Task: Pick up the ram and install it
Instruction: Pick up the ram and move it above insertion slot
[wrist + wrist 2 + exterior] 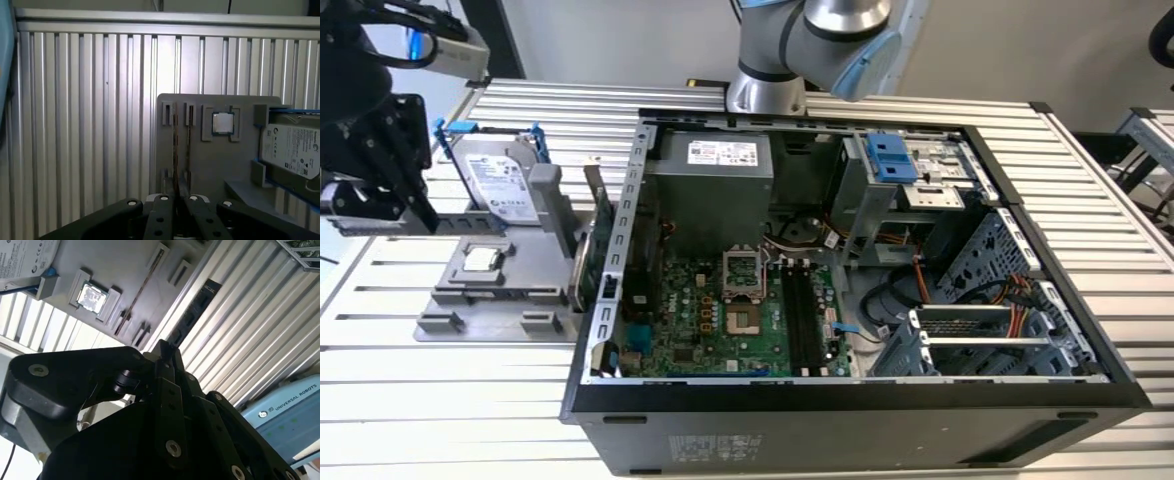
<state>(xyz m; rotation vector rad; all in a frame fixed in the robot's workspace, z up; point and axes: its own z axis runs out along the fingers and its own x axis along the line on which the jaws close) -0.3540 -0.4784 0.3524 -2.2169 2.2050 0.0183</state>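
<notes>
Claw: gripper (pixel 167 352) hangs above the gray fixture at the exterior view's left. The fingers are closed on the ram.
Table: slatted aluminium surface (pixel 427 400) carries the fixture and the computer case.
Computer case: black tower (pixel 854 430) lies on its side with the panel off, just beside the fixture at the exterior view's right.
Arm: silver tube with pale-blue joint caps (pixel 827 40) rises behind the case. One cap in the second wrist view bears printed lettering.
Motherboard: large green board (pixel 707 310) lies flat in the case, with long black memory slots (pixel 801 310) beside the processor socket.
Power supply: gray box (pixel 720 180) sits above the motherboard and carries a white printed label.
Fixture: gray moulded tray (pixel 215 165) has slotted holders and pockets.
Hard drive: silver unit with blue rails (pixel 295 150) stands tilted in the fixture and carries a pale label with print.
Ram: thin dark stick (pixel 175 150) is held in the claw, above the fixture's slotted holders. In the first wrist view it appears edge-on, in line with the claw.
Obstructions: the case wall stands well away from the ram, and the hard drive is to one side.
Processor: small square silver chip (pixel 222 123) sits in a pocket between the slotted holders and the hard drive.
</notes>
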